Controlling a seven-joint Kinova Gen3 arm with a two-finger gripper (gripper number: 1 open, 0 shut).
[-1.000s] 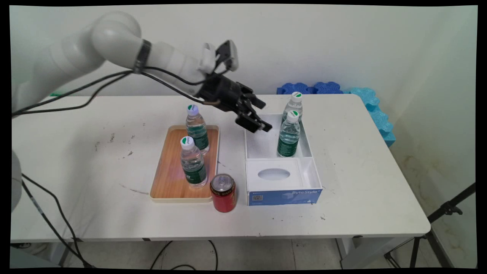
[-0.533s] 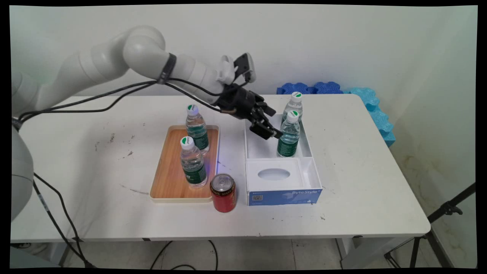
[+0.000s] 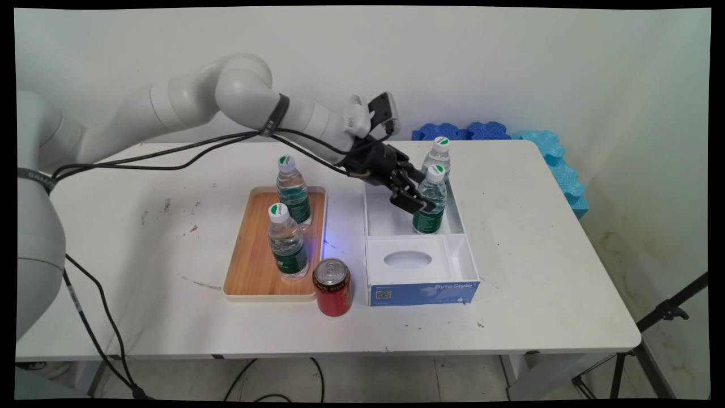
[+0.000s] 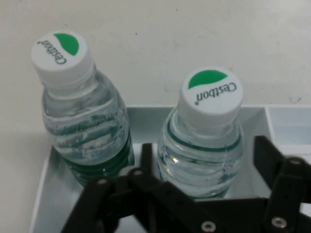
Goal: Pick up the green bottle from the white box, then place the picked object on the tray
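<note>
A pale wall (image 3: pixel 510 68) backs a white desk (image 3: pixel 538 255), with blue foam pieces (image 3: pixel 544 147) piled at its far right corner. To the right of the desk's middle sits an open white box (image 3: pixel 422 292) with a blue front. Its near compartment has an oval cut-out, and its large far compartment holds 2 water bottles.

The gripper (image 3: pixel 422 203) reaches down at a slant into that far compartment, around the nearer bottle (image 3: pixel 433 221). In the hand view the fingers (image 4: pixel 267 155) are spread, 1 on each side of this bottle (image 4: pixel 209 141), level with its green label. A gap shows beside the right one. Whether the other touches the plastic cannot be told. The bottle stands upright on the box floor, not lifted.

The second bottle (image 3: pixel 439 156) stands upright just behind it, near the compartment's far corner. In the hand view it (image 4: pixel 82 126) lies outside the fingers' span.

Left of the box a wooden tray (image 3: pixel 255 266) carries 2 more upright bottles, 1 at the far end (image 3: pixel 293 192) and 1 nearer (image 3: pixel 288 241). A red can (image 3: pixel 332 286) stands on the desk between the tray's near corner and the box.
</note>
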